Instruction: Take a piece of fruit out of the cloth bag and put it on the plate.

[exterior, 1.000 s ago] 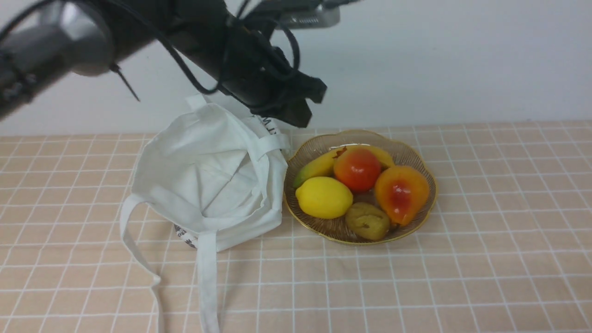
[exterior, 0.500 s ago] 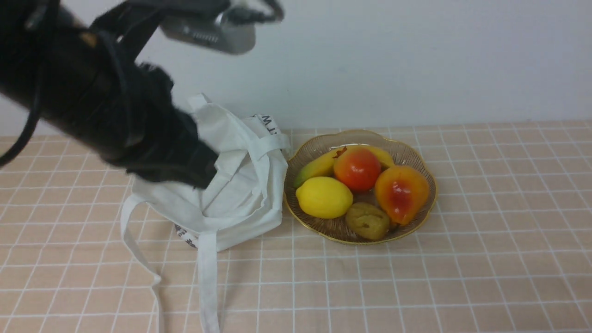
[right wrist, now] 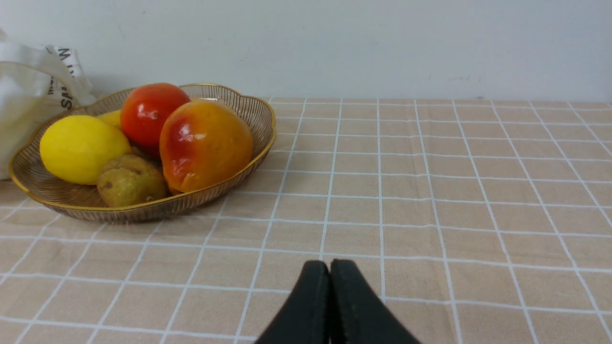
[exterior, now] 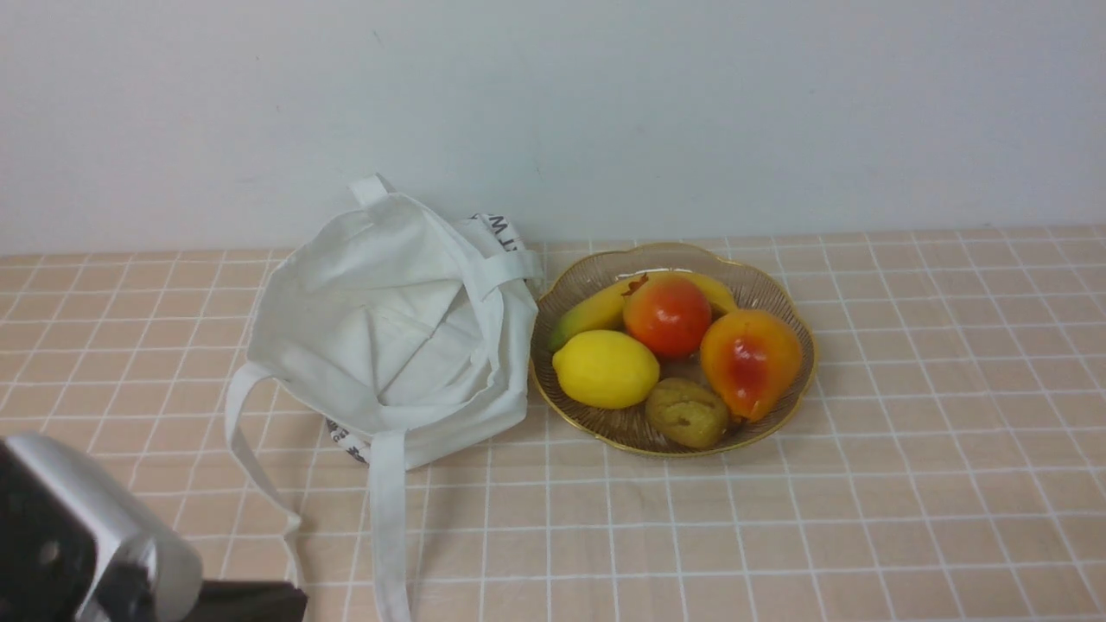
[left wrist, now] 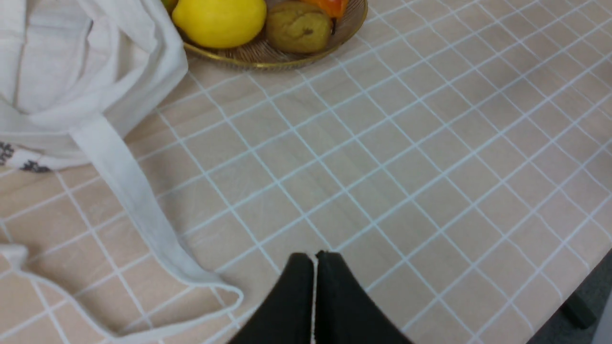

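The round red-orange piece of fruit lies on the amber plate among other fruit; it also shows in the right wrist view. The white cloth bag lies slumped and open just left of the plate, touching its rim. My left gripper is shut and empty, low over the tablecloth near the bag's strap; only part of its arm shows in the front view's near left corner. My right gripper is shut and empty over the tablecloth, right of the plate.
On the plate also lie a yellow lemon, an orange mango-like fruit, a banana and a brown lumpy fruit. The bag's long straps trail toward the near edge. The table's edge shows in the left wrist view.
My left arm has swung from above the bag and plate, leftward and down, to the near left corner. The fruit, the plate and the bag have not moved.
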Robot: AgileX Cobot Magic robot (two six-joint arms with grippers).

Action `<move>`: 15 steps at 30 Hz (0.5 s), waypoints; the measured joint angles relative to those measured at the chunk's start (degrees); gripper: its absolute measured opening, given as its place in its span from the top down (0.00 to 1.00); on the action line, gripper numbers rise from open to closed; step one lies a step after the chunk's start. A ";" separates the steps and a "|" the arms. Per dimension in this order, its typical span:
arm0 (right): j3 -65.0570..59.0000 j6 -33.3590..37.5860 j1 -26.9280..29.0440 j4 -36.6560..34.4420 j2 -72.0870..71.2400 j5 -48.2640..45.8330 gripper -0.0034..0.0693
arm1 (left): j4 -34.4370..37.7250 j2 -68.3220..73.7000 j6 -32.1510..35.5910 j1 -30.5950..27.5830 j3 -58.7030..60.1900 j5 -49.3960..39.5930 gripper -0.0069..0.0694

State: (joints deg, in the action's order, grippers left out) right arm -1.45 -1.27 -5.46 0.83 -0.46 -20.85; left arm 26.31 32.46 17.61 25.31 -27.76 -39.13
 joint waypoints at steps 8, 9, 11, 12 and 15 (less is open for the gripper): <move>0.00 0.00 0.00 0.00 0.00 0.00 0.97 | -3.16 -6.57 0.00 0.00 5.33 0.56 0.92; 0.00 0.00 0.00 0.00 0.00 0.00 0.97 | -3.35 -6.62 0.00 0.00 5.33 0.64 0.92; 0.00 0.00 0.00 0.00 0.00 0.00 0.97 | -3.72 -6.61 0.00 0.00 5.38 1.21 0.92; 0.00 0.00 0.00 0.00 0.00 0.00 0.97 | -4.39 -6.61 0.00 0.00 5.38 1.93 0.92; 0.00 0.00 0.00 0.00 0.00 0.00 0.97 | -4.96 -6.61 0.00 0.00 5.82 3.79 0.92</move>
State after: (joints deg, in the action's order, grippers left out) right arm -1.45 -1.27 -5.46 0.83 -0.46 -20.85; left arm 21.36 25.85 17.61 25.31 -21.94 -35.34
